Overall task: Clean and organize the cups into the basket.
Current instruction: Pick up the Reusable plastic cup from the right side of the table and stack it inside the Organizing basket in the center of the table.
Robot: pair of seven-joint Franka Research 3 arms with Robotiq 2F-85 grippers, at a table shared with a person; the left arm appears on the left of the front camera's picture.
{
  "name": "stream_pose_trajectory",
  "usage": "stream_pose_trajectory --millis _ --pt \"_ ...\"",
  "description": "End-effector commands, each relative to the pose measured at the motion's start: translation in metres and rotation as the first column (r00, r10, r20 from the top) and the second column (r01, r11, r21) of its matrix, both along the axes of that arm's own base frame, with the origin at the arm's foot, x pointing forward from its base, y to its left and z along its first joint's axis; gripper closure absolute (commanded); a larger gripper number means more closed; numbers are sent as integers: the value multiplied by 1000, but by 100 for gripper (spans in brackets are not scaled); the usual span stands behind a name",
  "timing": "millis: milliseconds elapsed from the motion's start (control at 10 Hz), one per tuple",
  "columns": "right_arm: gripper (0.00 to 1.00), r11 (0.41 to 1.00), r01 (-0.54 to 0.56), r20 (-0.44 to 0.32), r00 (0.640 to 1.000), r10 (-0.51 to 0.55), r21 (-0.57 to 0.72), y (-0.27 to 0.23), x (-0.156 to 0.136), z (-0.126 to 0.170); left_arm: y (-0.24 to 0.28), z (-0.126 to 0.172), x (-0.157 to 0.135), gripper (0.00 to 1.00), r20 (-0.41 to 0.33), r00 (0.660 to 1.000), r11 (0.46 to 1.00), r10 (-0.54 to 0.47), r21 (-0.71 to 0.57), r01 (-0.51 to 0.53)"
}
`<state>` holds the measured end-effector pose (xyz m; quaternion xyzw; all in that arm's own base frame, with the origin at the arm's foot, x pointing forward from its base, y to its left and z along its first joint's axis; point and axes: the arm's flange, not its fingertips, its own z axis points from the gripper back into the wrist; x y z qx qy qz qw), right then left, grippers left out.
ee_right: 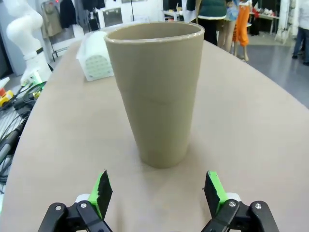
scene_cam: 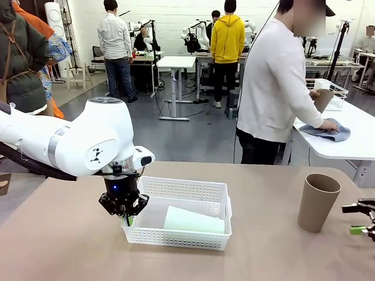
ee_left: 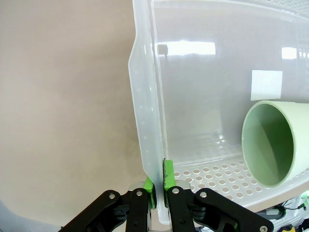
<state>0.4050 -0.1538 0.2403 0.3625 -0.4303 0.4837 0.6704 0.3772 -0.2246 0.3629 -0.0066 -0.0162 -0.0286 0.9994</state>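
Observation:
The white lattice basket (scene_cam: 176,237) sits mid-table with a mint green cup (scene_cam: 193,221) lying on its side inside. My left gripper (scene_cam: 125,216) is shut on the basket's left wall. In the left wrist view the green pads (ee_left: 150,189) pinch that thin wall (ee_left: 145,121), and the mint cup's mouth (ee_left: 275,145) faces the camera. A tan cup (scene_cam: 316,202) stands upright on the right. My right gripper (scene_cam: 364,219) is open just right of it. In the right wrist view the tan cup (ee_right: 157,92) stands a little beyond the open gripper (ee_right: 158,193).
Across the table a person holds another tan cup (scene_cam: 323,99) and presses a blue-grey cloth (scene_cam: 328,130) on a white side table, beside a white wire rack (scene_cam: 334,91). The tan tabletop (scene_cam: 70,240) is bare around the basket. The basket (ee_right: 96,60) lies to the left of the tan cup.

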Motion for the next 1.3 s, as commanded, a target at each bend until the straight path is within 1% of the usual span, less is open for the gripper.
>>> stream_pose_trajectory --millis 0,300,600,900,1200 --pt "0 1000 -2 -8 1000 2 13 20 10 -13 0 2 0 95 2 1000 1000 -3 -7 3" --pt "0 999 -37 7 999 37 32 45 19 -13 0 2 0 95 2 1000 1000 -3 -7 3" --pt "0 997 -49 2 999 49 59 55 24 -15 0 2 0 95 2 1000 1000 -3 -7 3" --pt "0 993 -82 -9 997 83 88 66 28 -23 0 2 0 95 2 1000 1000 -3 -7 3" --pt "0 990 -95 6 995 95 106 76 37 -29 0 2 0 95 2 1000 1000 -3 -7 3"
